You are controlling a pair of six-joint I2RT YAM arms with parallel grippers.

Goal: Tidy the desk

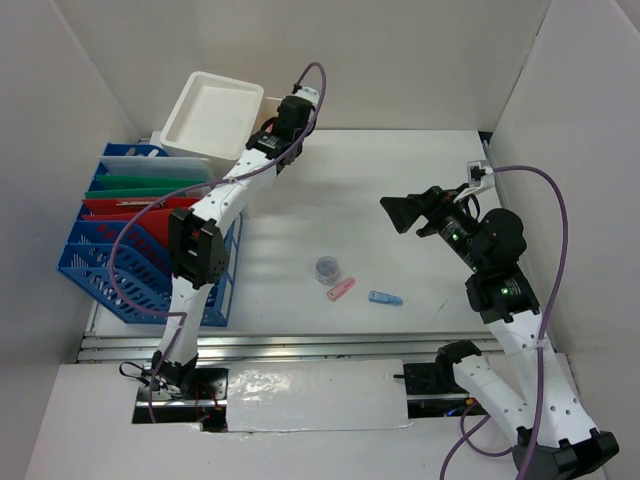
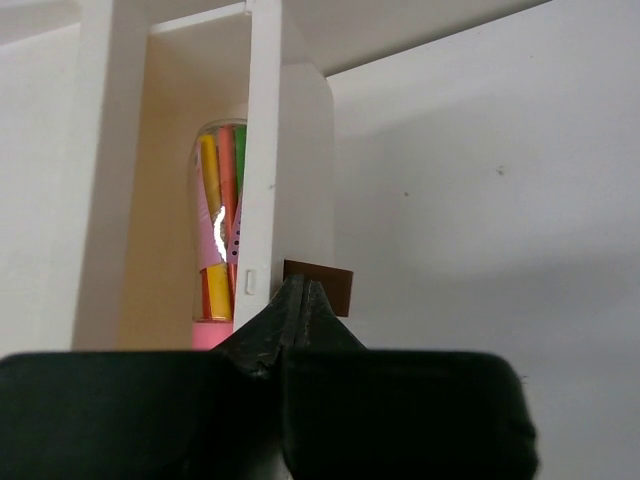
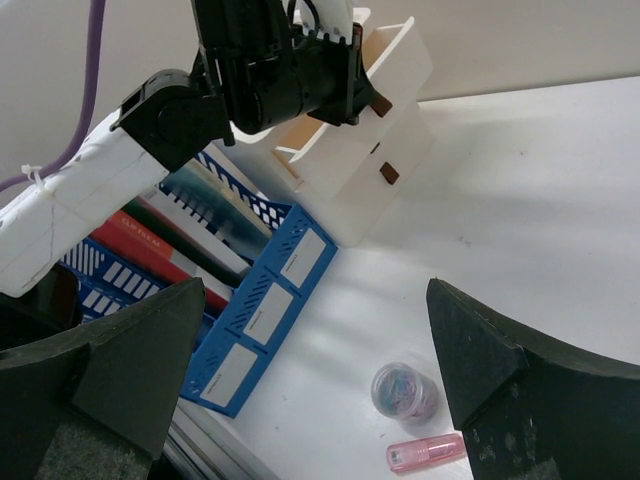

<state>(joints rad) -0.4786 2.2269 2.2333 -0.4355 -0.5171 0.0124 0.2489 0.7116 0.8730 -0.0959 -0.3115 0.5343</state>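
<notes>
The desk [image 1: 400,150] is a white top filling the middle of the overhead view, its metal rail along the near edge just ahead of the arm bases; walls close it in on three sides. Along the left edge stands a blue file rack [image 1: 100,270] holding green, red and white folders. Just behind it, in the far-left corner, sits a white box [image 1: 215,115] open at the top. The left gripper [image 2: 302,292] is at the box's front, its fingers pressed together with only a seam between them. Their tips are right at a brown knob [image 2: 325,285] — whether they pinch its edge is hard to tell. Behind the box's wall a clear tube [image 2: 220,230] of coloured pens lies flat in an open drawer. Near the middle of the desk, towards the near edge, lie a small round jar [image 1: 326,268], a pink piece [image 1: 341,290] just beside it and a blue piece [image 1: 385,298] a little further right; none of them touch. The right gripper [image 1: 393,215] hangs above the right half of the desk — fingers [image 3: 110,370] spread wide, with nothing between them.
</notes>
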